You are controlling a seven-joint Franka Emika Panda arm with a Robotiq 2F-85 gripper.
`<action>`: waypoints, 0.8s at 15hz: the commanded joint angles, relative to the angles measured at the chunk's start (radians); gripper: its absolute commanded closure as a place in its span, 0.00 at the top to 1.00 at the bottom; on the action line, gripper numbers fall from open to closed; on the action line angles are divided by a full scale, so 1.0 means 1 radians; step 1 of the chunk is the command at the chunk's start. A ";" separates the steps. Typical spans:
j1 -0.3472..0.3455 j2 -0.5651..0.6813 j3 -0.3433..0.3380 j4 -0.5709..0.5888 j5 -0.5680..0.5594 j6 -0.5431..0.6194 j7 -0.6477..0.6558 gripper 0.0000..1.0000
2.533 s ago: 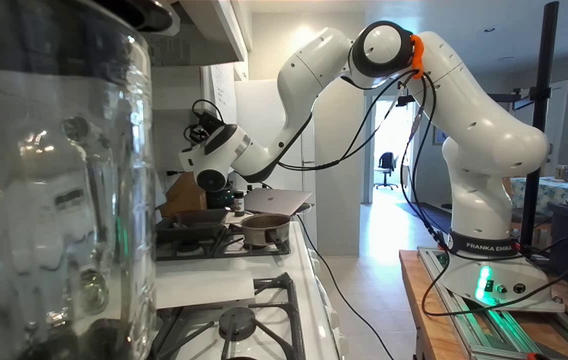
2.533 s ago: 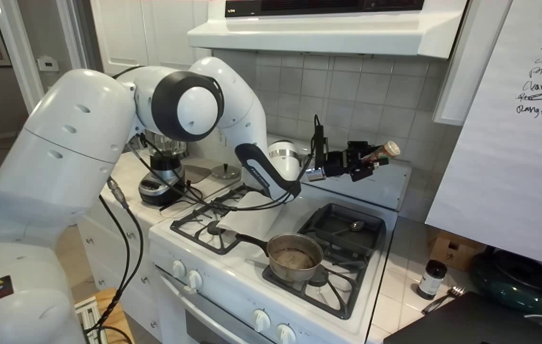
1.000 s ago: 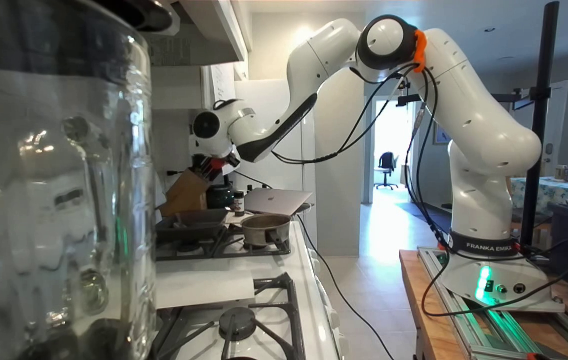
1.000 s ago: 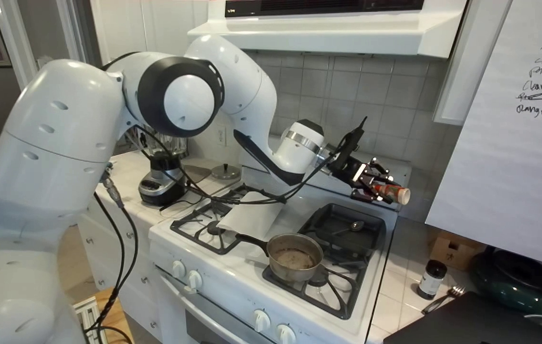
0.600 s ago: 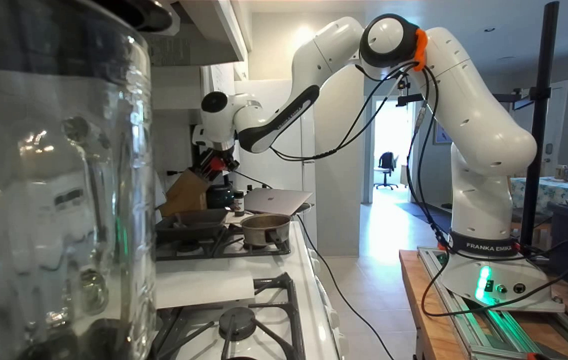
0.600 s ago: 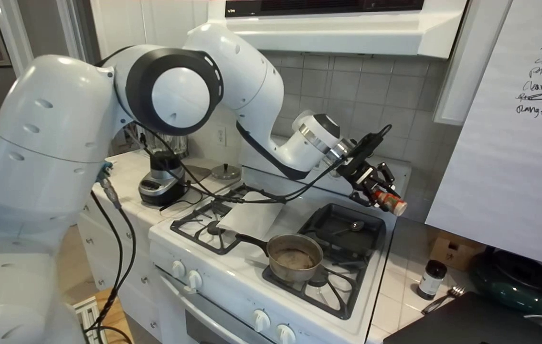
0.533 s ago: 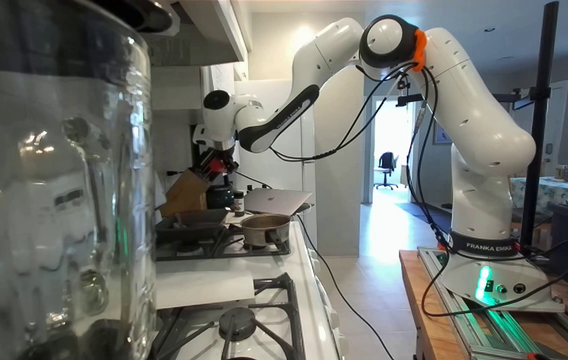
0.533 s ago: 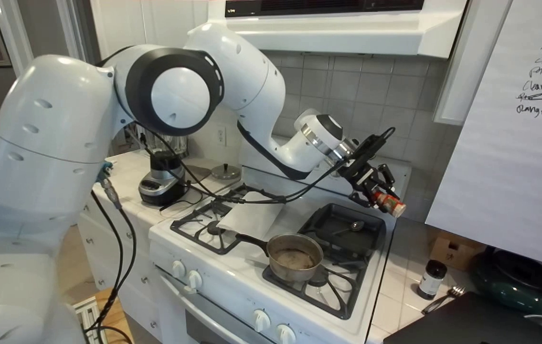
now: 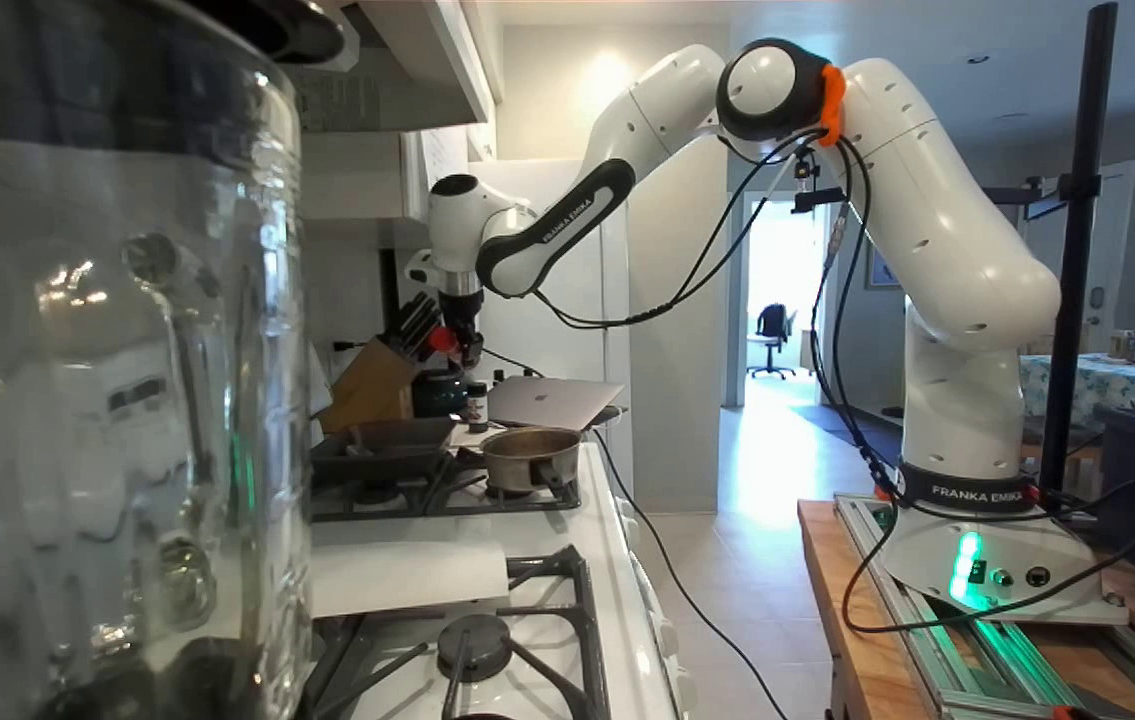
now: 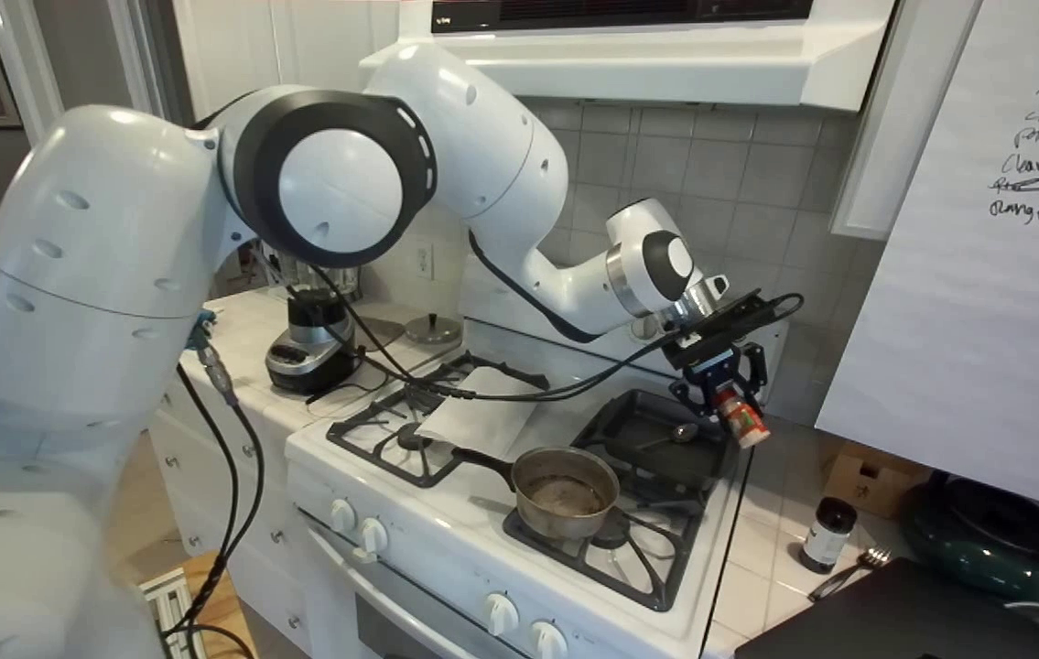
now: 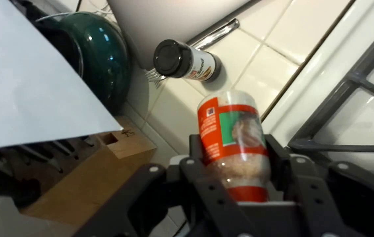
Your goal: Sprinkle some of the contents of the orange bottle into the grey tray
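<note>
One small cylindrical orange-red bottle (image 10: 742, 418), clear-walled under a printed label, juts out ahead of the black two-fingered gripper (image 11: 234, 149), clasped by it on both sides. Its long axis follows the gripper's reach: the red end, which I take for the cap, is back near the palm, while the whitish end, likely the base, leads, pointing downward and somewhat rightward in an exterior view. Pale grainy contents (image 11: 244, 167) show through the wall. The shallow rectangular dark grey tray (image 10: 638, 423) lies lower and mostly to the bottle's left in that view, apart from it, a metal spoon (image 10: 685, 433) inside. Beyond the base, the wrist view shows white tile counter (image 11: 272, 70), with a black-capped, white-labelled spice jar (image 11: 188, 62) near. I judge this to be carrying, not pouring, since the presumed cap seems uppermost; whether the tray holds any of the contents I cannot tell. Setting down would call for squaring the base to the tile, apart from the jar; sprinkling, for bringing the bottle over the tray, turned end for end.
</note>
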 commanded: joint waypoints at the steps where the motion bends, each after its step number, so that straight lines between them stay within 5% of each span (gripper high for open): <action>1: -0.026 -0.011 -0.009 -0.010 0.173 0.011 -0.051 0.23; 8: -0.059 -0.005 -0.060 -0.075 0.251 0.271 -0.086 0.23; 12: -0.082 0.001 -0.056 -0.122 0.339 0.323 -0.095 0.23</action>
